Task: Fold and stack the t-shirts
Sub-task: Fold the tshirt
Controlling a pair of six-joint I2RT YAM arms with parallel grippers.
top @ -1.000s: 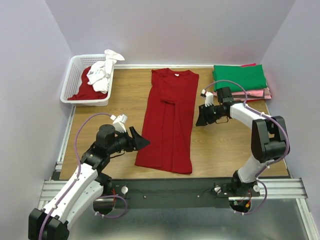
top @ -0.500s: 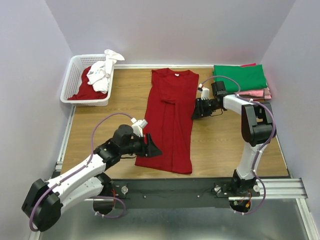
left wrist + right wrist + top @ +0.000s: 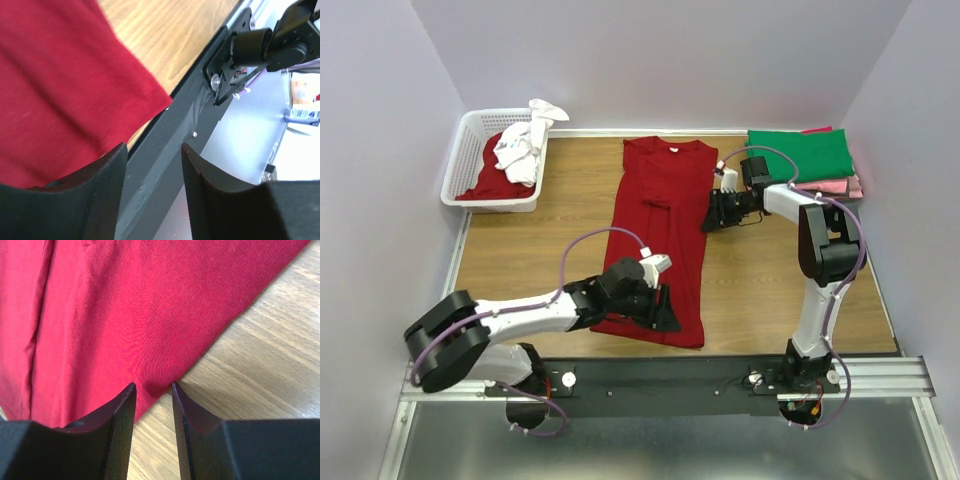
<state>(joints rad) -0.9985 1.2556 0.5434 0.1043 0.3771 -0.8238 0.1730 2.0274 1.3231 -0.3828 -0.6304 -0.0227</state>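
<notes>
Dark red shirt (image 3: 660,235): it lay flat in the middle of the table (image 3: 530,250), long and thin, with both sides folded in. Its neck pointed to the far wall and its bottom edge was near the arms.
Neck label (image 3: 672,150): a small white spot at the far end of that shirt.
Left gripper (image 3: 667,312): it was low over the near right corner of the dark red shirt.
Left fingers (image 3: 100,200): they stood apart and held nothing. The shirt corner (image 3: 60,85) showed just past them. Through the gap I could see the black rail (image 3: 165,150) at the table's near edge.
Right gripper (image 3: 710,215): it was at the right side edge of the dark red shirt, about halfway up.
Right fingers (image 3: 120,430): they stood a little apart, not squeezed together. The shirt's edge (image 3: 150,315) ran right in front of the gap. I could not tell if the tips touched the cloth.
Stack: a green shirt (image 3: 800,155) lay folded on top of a pink shirt (image 3: 840,186) in the far right corner, well away from the dark red shirt.
Basket (image 3: 460,160): white, in the far left corner. A crumpled white shirt (image 3: 520,150) hung over its rim, and a red shirt (image 3: 485,182) lay inside.
</notes>
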